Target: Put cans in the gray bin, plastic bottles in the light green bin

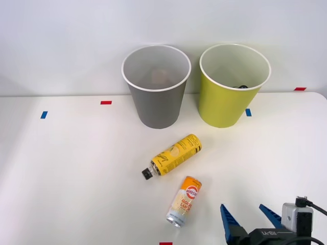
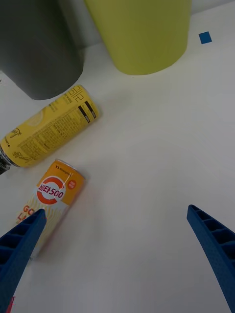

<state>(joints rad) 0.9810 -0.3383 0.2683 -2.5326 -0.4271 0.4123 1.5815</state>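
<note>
Your right gripper [image 1: 249, 220] is hovering low over the white table [image 1: 76, 178] at the near right edge of the front view, its two blue ribbed fingers [image 2: 22, 249] spread wide apart and holding nothing. You are seeing bare table between them in the wrist view, with the can lying just beside one fingertip.

The can [image 1: 184, 201] is lying on its side just to the left of the gripper, orange band pointing away from the robot and silver end toward it. Its round red-and-white logo is facing up in the wrist view [image 2: 51, 205].

Just beyond the can, the plastic bottle [image 1: 173, 156] is also lying on its side, apart from the can, yellow label up and black cap pointing toward the robot's left and near side. You are seeing its label lettering clearly in the wrist view [image 2: 51, 127].

Farther back, the gray bin [image 1: 156, 97] and the light green bin [image 1: 230, 97] are standing upright side by side, near but not touching, gray on the left. Something dark is showing inside the green bin near its rim. Small blue and red tape marks [image 1: 106, 102] are lying on the table around them.
</note>
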